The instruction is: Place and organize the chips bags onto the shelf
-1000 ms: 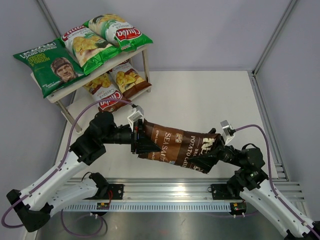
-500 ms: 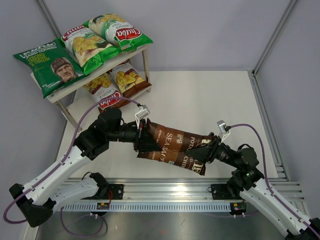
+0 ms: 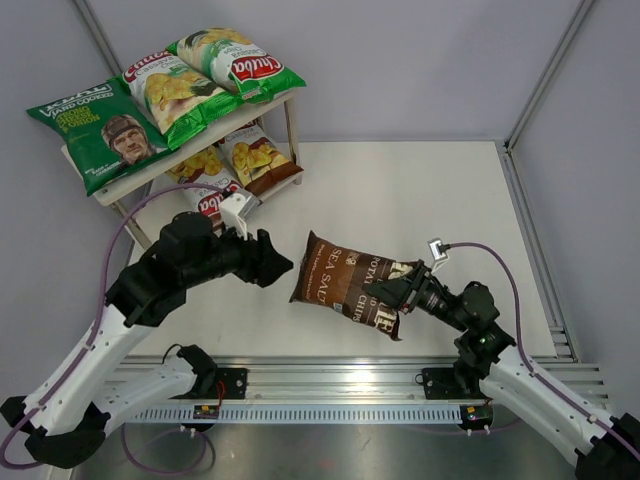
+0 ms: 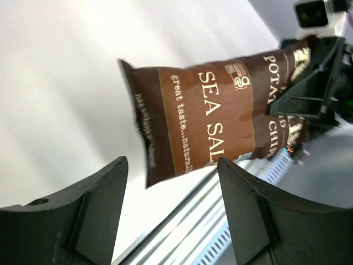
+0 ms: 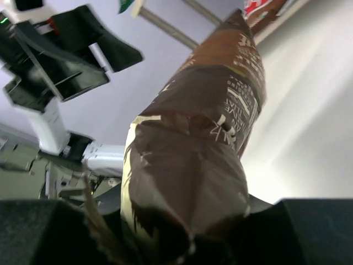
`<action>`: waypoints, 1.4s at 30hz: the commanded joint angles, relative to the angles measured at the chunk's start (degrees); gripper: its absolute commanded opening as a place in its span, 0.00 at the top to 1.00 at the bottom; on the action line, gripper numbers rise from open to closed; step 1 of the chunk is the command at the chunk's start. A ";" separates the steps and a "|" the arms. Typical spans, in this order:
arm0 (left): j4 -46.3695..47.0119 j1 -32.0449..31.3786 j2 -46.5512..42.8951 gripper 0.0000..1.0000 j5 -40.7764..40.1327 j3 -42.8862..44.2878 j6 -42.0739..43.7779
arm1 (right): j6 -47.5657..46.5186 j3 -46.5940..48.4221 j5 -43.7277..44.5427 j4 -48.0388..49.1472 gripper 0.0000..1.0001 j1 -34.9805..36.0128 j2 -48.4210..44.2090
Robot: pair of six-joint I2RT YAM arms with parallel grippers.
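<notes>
Five chips bags on the shelf; your right gripper pinches the brown sea salt bag, left gripper gapes empty.

Left arm: rising from 7 o'clock, elbow bent, forearm directed toward 3 o'clock. Left gripper: jaws spread wide, nothing between. Right arm: low from 5 o'clock, reaching toward 10 o'clock. Right gripper: closed tight on crumpled end of brown bag.
</notes>
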 commanded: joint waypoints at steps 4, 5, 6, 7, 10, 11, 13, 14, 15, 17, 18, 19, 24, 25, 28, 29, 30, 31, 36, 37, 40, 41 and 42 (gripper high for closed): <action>-5.48 0.37 -6.23 0.20 -26.74 3.37 3.79 | 3.35 1.29 6.17 13.68 0.88 -0.06 8.86; -5.14 0.29 -7.20 0.19 -31.47 2.67 4.32 | 3.44 1.64 6.26 15.00 0.90 -0.14 12.27; -5.13 0.37 -8.25 0.18 -33.60 2.40 4.76 | 3.79 2.26 6.26 17.36 0.91 -0.14 14.13; -5.22 0.37 -9.74 0.18 -37.71 2.22 5.20 | 4.93 2.61 6.26 18.69 0.92 -0.14 15.98; -4.35 0.29 -13.69 0.08 -44.32 1.52 5.12 | 7.21 4.10 5.65 27.03 0.92 0.29 24.24; -2.95 0.37 -14.58 0.06 -45.39 1.34 5.12 | 7.57 4.72 5.65 29.14 0.92 0.64 28.61; -1.36 0.37 -16.51 0.03 -48.11 0.90 5.29 | 7.49 7.96 6.61 33.54 0.92 3.18 33.12; -0.13 0.37 -17.83 0.02 -49.52 0.82 5.12 | 7.05 9.28 7.13 34.78 0.92 4.50 37.49; 0.57 0.37 -18.63 0.01 -50.92 0.12 5.12 | 6.35 12.43 8.45 36.44 0.93 5.64 39.71; 2.15 0.46 -20.82 0.01 -54.01 -0.85 5.20 | 5.91 15.52 10.29 38.38 0.93 8.54 46.02; 2.51 0.55 -21.53 0.01 -54.71 -1.29 5.20 | 5.99 18.84 10.56 40.13 0.93 9.08 48.15; 2.51 0.72 -22.32 0.01 -56.46 -2.08 4.59 | 6.08 20.70 10.92 40.85 0.94 9.69 50.17; 2.60 0.90 -29.77 0.01 -61.48 -3.40 1.95 | 5.99 34.04 13.55 42.95 0.94 12.07 64.93; 3.12 0.99 -30.93 0.01 -62.96 -3.75 1.86 | 6.51 35.99 13.73 43.66 0.94 12.07 69.30; 4.18 0.99 -34.79 0.01 -65.78 -4.37 2.21 | 7.92 43.46 14.26 46.30 0.95 12.07 76.79; 4.62 0.99 -35.68 0.01 -66.31 -4.72 2.39 | 7.75 47.05 14.09 46.04 0.95 12.07 78.39; 4.97 0.99 -36.82 0.01 -66.93 -4.98 3.26 | 7.31 48.83 13.91 45.86 0.95 12.16 79.71; 5.67 0.99 -37.09 0.01 -67.20 -5.42 3.70 | 7.05 50.50 13.65 45.43 0.95 12.16 81.81; 5.24 1.34 -36.48 0.01 -67.03 -6.04 3.71 | 5.29 59.99 13.64 40.33 0.95 12.42 87.09; 5.06 1.60 -36.30 0.01 -66.59 -6.13 3.71 | 5.11 61.31 13.56 40.06 0.95 12.51 89.02; 5.33 3.35 -36.30 0.01 -64.74 -6.65 3.45 | 3.80 66.76 13.82 37.25 0.96 13.12 92.53; 5.33 3.80 -36.39 0.01 -64.13 -6.92 3.45 | 3.10 69.73 14.34 34.99 0.95 13.30 93.34; 5.41 4.76 -36.39 0.01 -63.25 -7.35 3.45 | 2.57 71.24 14.87 34.01 0.96 13.48 94.21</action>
